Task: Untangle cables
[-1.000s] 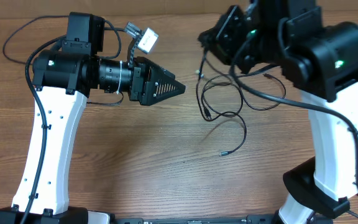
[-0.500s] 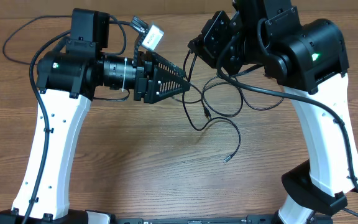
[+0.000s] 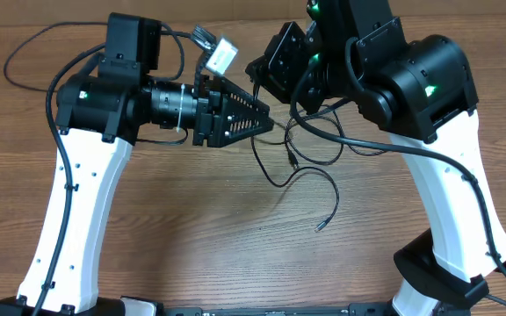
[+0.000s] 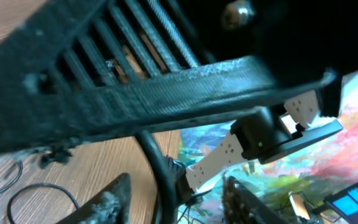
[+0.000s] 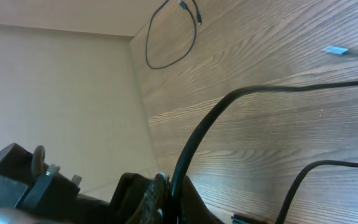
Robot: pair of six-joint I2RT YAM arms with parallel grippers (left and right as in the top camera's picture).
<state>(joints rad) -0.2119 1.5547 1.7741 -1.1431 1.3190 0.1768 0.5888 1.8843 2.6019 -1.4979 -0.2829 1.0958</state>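
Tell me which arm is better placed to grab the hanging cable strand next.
Left. The left hand sits right beside the cables dangling from the right hand, which is shut on them and so is busy.

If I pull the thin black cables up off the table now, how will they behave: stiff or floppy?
Probably floppy: the thin black cables lie in loose curls on the wooden table, so they should sag and trail. Likely light, since the cord is thin. The small plug end may drag and snag a loop.
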